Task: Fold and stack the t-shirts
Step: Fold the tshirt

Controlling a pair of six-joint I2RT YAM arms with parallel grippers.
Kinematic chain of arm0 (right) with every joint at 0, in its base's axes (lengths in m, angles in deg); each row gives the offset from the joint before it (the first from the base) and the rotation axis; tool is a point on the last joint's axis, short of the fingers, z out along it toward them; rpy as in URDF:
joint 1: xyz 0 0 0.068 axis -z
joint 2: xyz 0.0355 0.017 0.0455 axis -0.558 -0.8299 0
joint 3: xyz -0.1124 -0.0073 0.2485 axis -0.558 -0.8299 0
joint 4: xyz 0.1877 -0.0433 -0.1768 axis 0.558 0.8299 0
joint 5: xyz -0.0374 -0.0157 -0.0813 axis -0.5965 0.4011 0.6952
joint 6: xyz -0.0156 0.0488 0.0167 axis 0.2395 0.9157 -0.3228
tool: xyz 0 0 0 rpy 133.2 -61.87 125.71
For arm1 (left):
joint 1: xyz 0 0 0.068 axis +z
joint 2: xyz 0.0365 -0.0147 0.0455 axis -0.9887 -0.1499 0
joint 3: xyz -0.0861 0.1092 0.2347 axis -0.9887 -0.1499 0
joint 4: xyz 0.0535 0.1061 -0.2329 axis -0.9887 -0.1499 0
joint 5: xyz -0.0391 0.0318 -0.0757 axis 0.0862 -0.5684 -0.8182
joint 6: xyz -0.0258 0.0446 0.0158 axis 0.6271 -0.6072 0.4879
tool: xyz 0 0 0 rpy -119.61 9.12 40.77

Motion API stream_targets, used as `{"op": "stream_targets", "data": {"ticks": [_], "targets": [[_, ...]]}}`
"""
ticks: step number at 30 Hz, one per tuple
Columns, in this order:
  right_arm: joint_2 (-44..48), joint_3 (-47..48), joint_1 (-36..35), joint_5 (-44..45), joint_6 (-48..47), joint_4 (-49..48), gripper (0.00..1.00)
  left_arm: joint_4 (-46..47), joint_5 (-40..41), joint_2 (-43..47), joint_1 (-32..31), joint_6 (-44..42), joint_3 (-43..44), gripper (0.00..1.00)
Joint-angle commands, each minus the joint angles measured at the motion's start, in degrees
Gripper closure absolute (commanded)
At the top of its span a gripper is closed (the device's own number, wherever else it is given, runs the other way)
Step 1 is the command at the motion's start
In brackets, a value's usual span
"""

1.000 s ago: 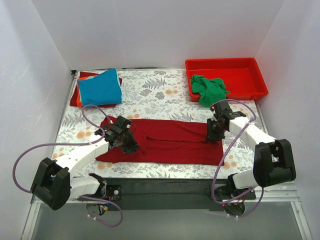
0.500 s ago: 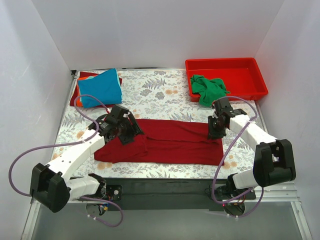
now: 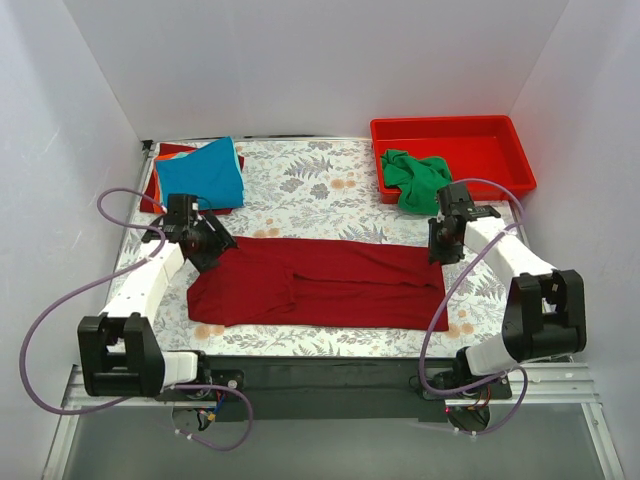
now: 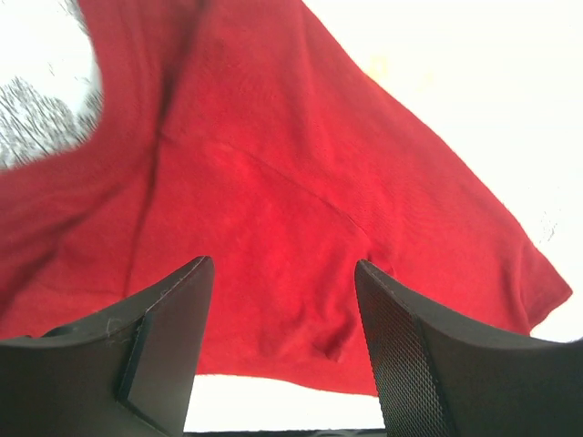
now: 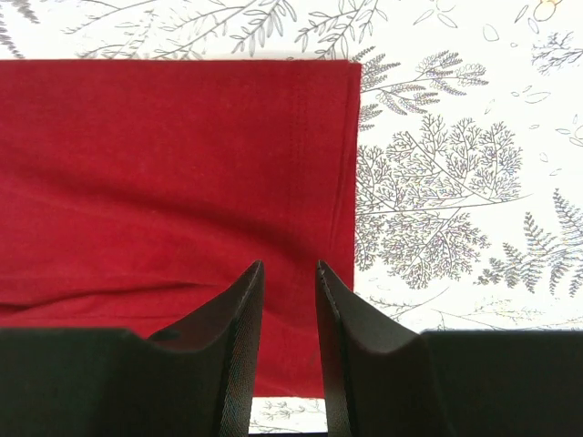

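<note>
1. Leftmost, a folded bright blue cloth t-shirt (image 3: 203, 175) topped a stack at the table's 10 o'clock.
2. The left gripper (image 4: 282, 269) hung wide open, gripping nothing.
3. Below it, a large dark red cloth t-shirt (image 3: 330, 285) lay spread toward 6 o'clock.
4. The right gripper (image 5: 290, 269), barely parted, held nothing above the shirt's right hem.
5. A crumpled green t-shirt (image 3: 415, 180) draped over a rigid red plastic tray's (image 3: 500, 135) corner at 1 o'clock.

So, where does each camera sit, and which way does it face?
Top external: high behind the robot, facing down on the floral cloth; left arm, right arm show.
Left wrist: above the dark red shirt, facing down; left gripper shows.
Right wrist: over that shirt's edge and cloth; right gripper shows.
All three share the shirt.
</note>
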Motion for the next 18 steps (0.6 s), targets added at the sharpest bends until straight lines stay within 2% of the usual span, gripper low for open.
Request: {"op": "stream_targets", "data": {"ticks": [1, 11, 18], "targets": [[-1.99, -0.24, 1.05, 1.30, 1.47, -0.46, 0.64, 3.02, -2.87, -2.56, 4.31, -5.02, 2.09, 0.38], [-7.70, 2.05, 4.22, 1.21, 1.29, -6.61, 0.65, 9.88, -6.47, -11.00, 12.23, -8.36, 3.67, 0.38], [-8.75, 0.21, 5.71, -1.16, 0.59, -12.59, 0.65, 13.49, -6.48, -16.27, 12.32, -8.01, 5.16, 0.38]]}}
